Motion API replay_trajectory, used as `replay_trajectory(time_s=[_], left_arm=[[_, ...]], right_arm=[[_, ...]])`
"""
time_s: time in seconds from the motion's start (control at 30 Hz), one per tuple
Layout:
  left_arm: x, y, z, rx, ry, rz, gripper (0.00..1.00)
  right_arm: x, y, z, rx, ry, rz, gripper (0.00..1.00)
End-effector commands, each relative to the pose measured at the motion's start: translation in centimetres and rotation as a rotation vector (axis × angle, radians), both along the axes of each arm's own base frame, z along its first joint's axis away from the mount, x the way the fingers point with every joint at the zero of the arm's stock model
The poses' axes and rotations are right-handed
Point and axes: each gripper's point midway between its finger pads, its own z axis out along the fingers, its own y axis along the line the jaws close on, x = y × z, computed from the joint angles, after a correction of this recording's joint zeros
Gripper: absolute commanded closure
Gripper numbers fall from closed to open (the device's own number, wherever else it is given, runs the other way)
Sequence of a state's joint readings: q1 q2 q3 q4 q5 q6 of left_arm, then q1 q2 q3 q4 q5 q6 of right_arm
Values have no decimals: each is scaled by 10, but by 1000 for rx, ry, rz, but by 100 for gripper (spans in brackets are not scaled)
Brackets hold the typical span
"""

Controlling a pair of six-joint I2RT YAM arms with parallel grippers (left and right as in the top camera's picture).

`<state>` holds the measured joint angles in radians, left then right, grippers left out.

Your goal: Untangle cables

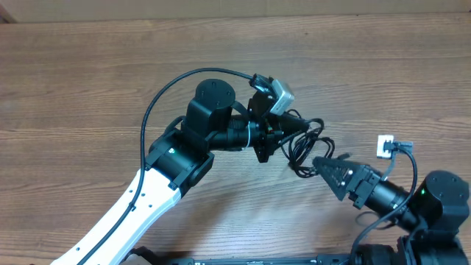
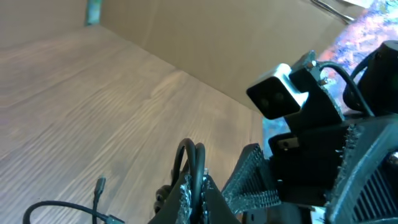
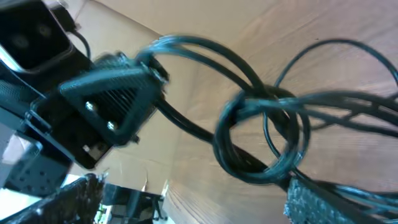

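Wood-grain table [image 1: 110, 66] lies under both arms. Furthest left, the left gripper [image 1: 293, 129] has its jaws pressed together on the cables [image 1: 309, 143]. In the left wrist view the cables [image 2: 188, 155] rise as a narrow black loop straight out from between the closed tips of the left gripper [image 2: 200, 198]. A loose plug end [image 2: 99, 185] hangs above the wood to the left of those jaws, apart from them.

Just past the left jaws' tips, between the two grippers, the rest of the cables sit as a knot of overlapping loops. In the right wrist view the cables [image 3: 261, 137] show several strands ringed by a coil. They lie ahead of the right jaws and run up to the left gripper [image 3: 146, 68], which pinches them.

Rightmost, the right gripper [image 1: 321, 163] points at the knot with its jaws wide apart. In its own view the right gripper [image 3: 193, 205] has strands running close by one finger [image 3: 309, 198]. Whether they touch it cannot be told.
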<state>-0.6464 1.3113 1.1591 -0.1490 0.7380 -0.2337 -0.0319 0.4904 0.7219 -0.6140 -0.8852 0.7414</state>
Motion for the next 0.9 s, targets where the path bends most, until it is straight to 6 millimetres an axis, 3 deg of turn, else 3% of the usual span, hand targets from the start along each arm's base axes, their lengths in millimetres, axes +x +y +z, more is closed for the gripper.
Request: replay_trajectory(time_s=[0.0, 0.03, 0.1, 0.23, 0.37, 0.47, 0.6, 0.87], left_arm=[[18, 5, 3, 21, -18, 115, 96], [23, 7, 1, 31, -19, 143, 96], [34, 13, 1, 38, -24, 198, 96], [46, 19, 13, -13, -18, 246, 96], [45, 18, 17, -39, 19, 246, 96], [42, 12, 32, -109, 46, 235, 96], [27, 3, 35, -129, 86, 166, 96], [18, -4, 45, -176, 127, 136, 96]], right_arm=[[14, 4, 19, 37, -30, 30, 10], [20, 7, 18, 50, -16, 54, 12], [37, 16, -2, 87, 100, 159, 19], [56, 20, -18, 94, 132, 223, 28], [60, 21, -10, 56, 23, 239, 32], [61, 21, -9, 23, -37, 250, 42], [66, 20, 2, 9, -120, 247, 43], [68, 19, 4, 3, -136, 237, 56]])
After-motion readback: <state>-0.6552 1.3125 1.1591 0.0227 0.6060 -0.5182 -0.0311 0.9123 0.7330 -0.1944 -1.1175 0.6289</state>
